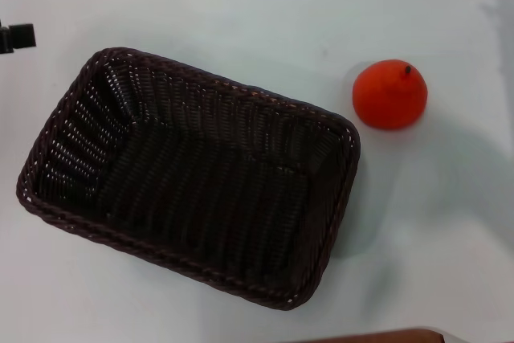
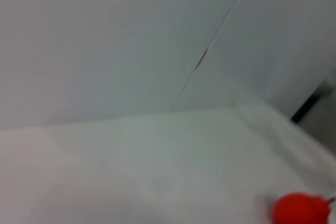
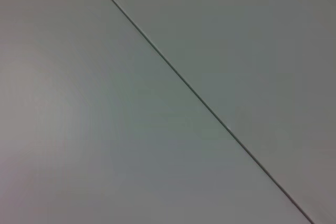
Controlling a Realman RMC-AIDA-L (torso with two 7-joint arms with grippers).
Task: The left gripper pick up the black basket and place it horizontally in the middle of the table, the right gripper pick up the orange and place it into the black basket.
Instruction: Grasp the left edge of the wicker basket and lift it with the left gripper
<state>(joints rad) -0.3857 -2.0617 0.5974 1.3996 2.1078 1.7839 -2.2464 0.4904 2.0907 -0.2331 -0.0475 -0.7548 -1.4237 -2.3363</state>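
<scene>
The black basket (image 1: 189,176) is a large dark woven rectangle lying on the white table (image 1: 241,14), left of centre in the head view, turned at a slant and empty. The orange (image 1: 389,93) sits on the table to the right of the basket's far right corner, apart from it. It also shows in the left wrist view (image 2: 301,209), at the bottom right corner. A small black part of the left gripper (image 1: 18,36) shows at the left edge of the head view, beyond the basket's far left corner and apart from it. The right gripper is out of view.
A white wall with a thin seam (image 2: 210,45) stands behind the table in the left wrist view. The right wrist view shows only a plain white surface with a dark seam line (image 3: 199,100). A brown edge (image 1: 377,336) shows at the bottom of the head view.
</scene>
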